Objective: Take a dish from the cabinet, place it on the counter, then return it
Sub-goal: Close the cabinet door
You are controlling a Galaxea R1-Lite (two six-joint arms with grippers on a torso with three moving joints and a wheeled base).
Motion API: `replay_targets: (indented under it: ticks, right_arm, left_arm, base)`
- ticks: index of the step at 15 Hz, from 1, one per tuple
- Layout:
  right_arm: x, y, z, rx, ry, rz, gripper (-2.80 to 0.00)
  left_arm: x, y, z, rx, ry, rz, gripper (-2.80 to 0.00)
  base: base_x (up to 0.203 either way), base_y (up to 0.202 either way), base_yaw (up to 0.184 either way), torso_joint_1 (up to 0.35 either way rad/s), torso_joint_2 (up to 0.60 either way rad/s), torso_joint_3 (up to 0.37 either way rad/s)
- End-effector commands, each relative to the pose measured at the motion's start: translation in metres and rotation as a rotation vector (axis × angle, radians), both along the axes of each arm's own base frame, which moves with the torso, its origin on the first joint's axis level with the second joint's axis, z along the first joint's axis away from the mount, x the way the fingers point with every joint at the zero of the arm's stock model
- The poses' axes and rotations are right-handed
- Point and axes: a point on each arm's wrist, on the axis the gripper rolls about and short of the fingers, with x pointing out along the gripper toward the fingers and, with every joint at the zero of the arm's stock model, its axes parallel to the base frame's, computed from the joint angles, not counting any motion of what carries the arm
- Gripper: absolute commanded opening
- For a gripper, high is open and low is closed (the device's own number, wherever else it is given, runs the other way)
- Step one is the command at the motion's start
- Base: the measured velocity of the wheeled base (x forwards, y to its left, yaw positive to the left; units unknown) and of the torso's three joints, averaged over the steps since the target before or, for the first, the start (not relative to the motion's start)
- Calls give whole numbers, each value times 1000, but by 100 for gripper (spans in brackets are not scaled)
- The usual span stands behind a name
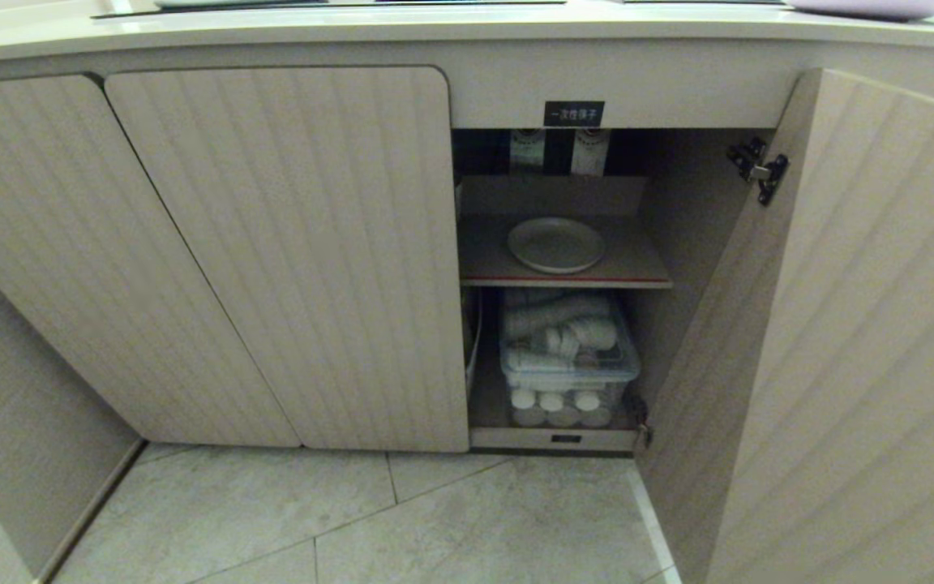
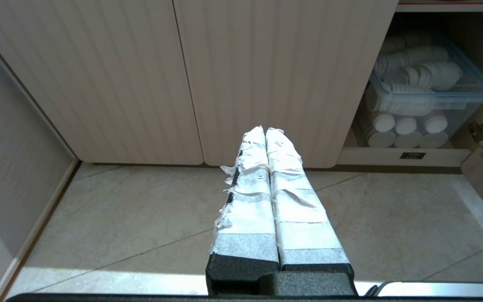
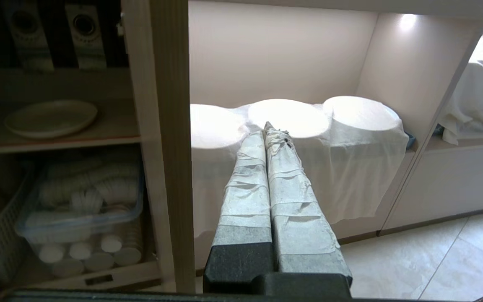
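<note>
Head view: the cabinet has its right door swung open and the left doors closed. The dish lies flat on the inner shelf, alone there, below the small black label. Under the shelf a clear lidded bin holds stacked white cups. The counter runs along the top edge. Neither arm appears in this view.

Left wrist view: the left gripper hangs above the tiled floor in front of the closed doors, its taped fingers pressed together, holding nothing.

Right wrist view: the right gripper has its fingers together and empty, pointing right of the cabinet's side panel toward cloth-covered round shapes. The dish sits on the shelf well left of the fingertips, untouched.
</note>
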Motion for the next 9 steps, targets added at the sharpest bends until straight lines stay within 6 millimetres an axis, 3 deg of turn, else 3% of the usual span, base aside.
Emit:
replay_targets:
  ticks: [1,9]
  right_arm:
    - [12,0,15,8,41,-7,-280]
    - [21,0,25,52,52,83,-280]
  left_arm:
    - [0,0,0,0,0,0,-280]
    - [0,0,0,0,0,0,-280]
  base:
    - [0,0,0,0,0,0]
    - [0,0,0,0,0,0]
